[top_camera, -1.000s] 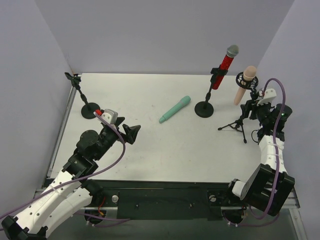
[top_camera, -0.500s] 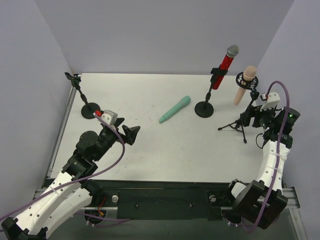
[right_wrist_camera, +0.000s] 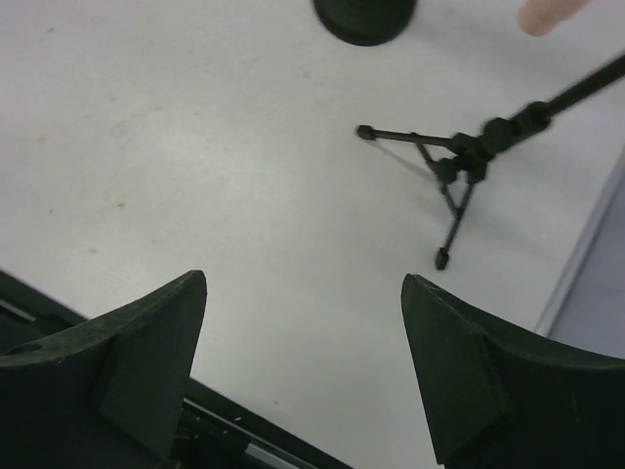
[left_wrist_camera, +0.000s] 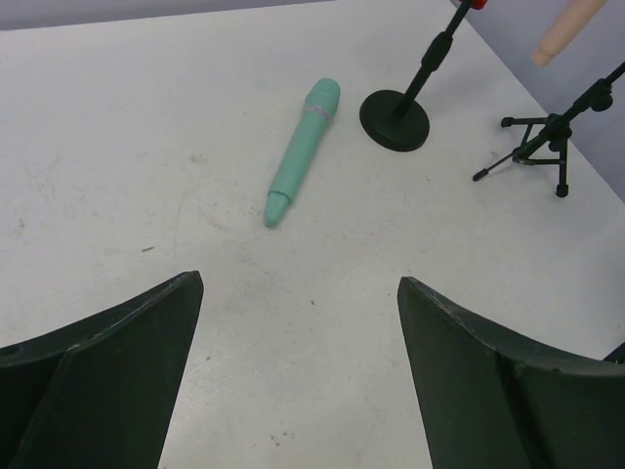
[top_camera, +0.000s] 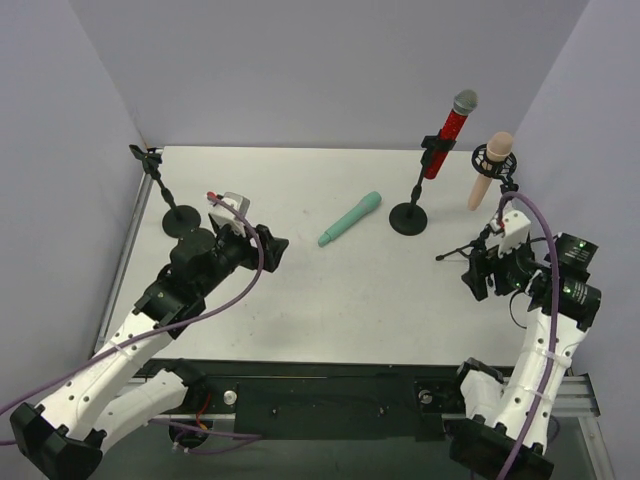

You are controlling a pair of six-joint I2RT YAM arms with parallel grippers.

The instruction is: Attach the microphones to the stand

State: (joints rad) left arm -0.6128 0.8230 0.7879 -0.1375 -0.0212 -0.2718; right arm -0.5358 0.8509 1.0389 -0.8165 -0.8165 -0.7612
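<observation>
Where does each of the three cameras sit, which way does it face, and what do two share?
Top external: high behind the arm bases, looking down on the table; both arms show.
Left wrist: on the left arm, facing forward and down past the open left claw at the mint-green microphone.
Right wrist: on the right arm, facing down past the open right claw at the tripod stand.
Shared: both wrist views show the tripod stand and the round-base stand.

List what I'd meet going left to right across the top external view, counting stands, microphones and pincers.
Empty stand → left pincer → mint-green microphone → round-base stand holding the glittery red microphone → peach-pink microphone.
</observation>
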